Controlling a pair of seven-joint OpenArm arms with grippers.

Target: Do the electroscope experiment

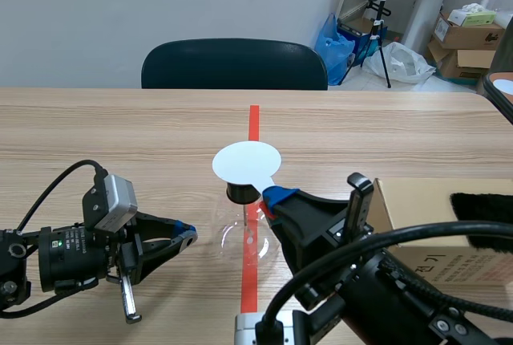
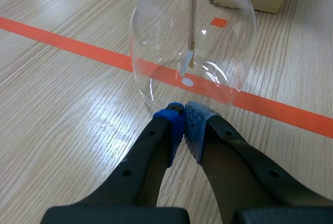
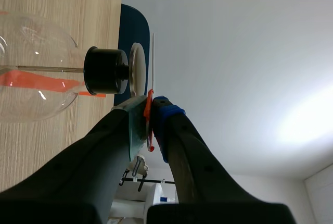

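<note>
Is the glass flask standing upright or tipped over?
Upright: the glass flask rests on its base on the table, black stopper and white disc on top.

The wooden tabletop (image 1: 120,128) carries a clear glass flask (image 1: 240,237) standing on its orange-red tape line, with a cardboard box (image 1: 417,209) nearby.

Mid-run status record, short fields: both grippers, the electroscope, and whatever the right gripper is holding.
electroscope: upright on the red tape line
left gripper: shut on nothing, tips low by the electroscope's glass base
right gripper: shut on thin white plate
thin white plate: held over the electroscope's top disc; the right wrist view shows a small gap
cardboard box: on the table, to the robot's right of the electroscope
</note>
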